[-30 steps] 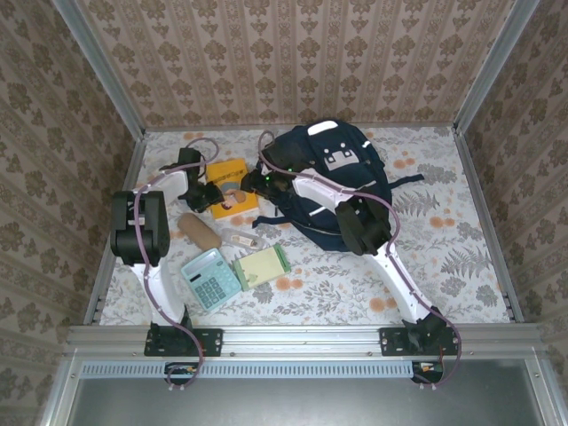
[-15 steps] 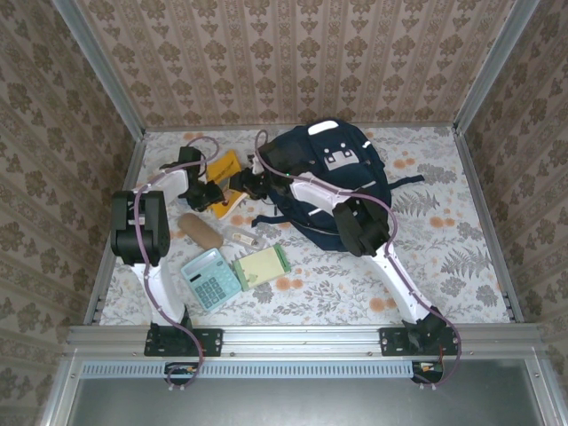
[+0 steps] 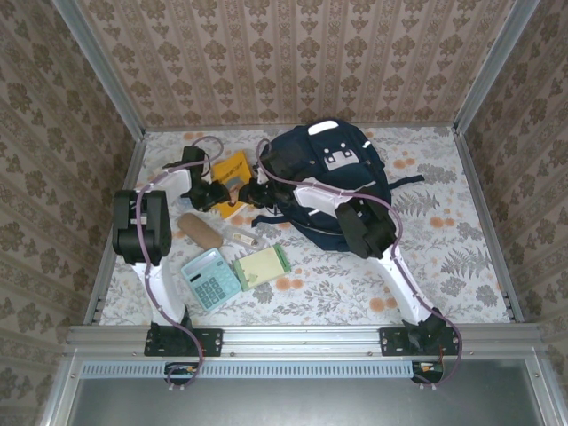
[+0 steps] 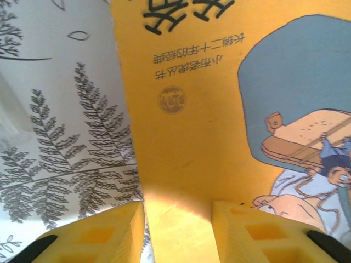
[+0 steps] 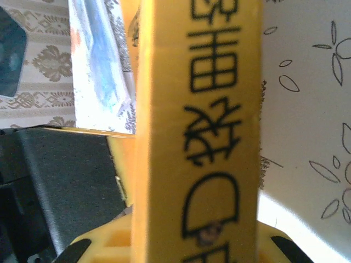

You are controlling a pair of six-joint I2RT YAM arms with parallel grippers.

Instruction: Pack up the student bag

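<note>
Student bag (image 3: 335, 177) is laid at the far middle of the tabletop (image 3: 444, 257). Nearest, a calculator (image 3: 211, 278) and a green notepad (image 3: 262, 264) are seen. Farther, a yellow book (image 3: 232, 170), tilted up beside the bag, is clamped at its spine by the right gripper (image 5: 194, 241); the left gripper (image 4: 178, 230) is held part open at its cover.

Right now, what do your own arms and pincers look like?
Left arm and right arm: white links, chunky black joints, black bases, a purplish cable looped along each. Left pincer and right pincer: blocky yellow fingers with recessed pockets and black trim.
</note>
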